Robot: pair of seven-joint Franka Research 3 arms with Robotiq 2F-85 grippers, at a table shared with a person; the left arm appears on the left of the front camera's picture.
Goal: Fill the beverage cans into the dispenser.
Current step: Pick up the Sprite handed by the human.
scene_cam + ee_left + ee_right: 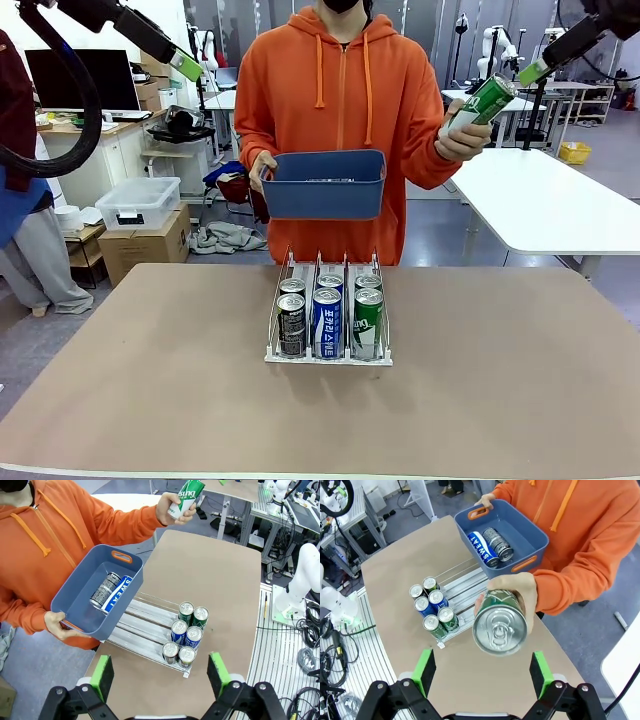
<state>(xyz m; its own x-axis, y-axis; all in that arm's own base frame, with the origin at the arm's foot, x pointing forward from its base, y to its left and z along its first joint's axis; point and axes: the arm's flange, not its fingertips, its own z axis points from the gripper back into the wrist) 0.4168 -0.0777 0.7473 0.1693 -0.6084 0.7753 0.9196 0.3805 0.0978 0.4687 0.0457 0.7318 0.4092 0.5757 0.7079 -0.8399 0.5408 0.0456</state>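
While both jaws stand wide and empty, left gripper (161, 674) and right gripper (482, 674) hang high above the table (150, 380) | dispenser (330, 358) mid-table holds six beverage cans (327, 320), two per lane | beyond, person's hand (262, 165) carries blue tub (325, 190), two more cans (112, 592) lying inside, seemingly one black | other hand (462, 140) raises green can (485, 100) close before right gripper

Hand (519, 587) presents a green can (499, 625)
Its silver top faces the wide-spread fingers (426, 671); beyond, six cans (436, 600) stand in the dispenser (465, 581), two lie in the blue tub (527, 530).
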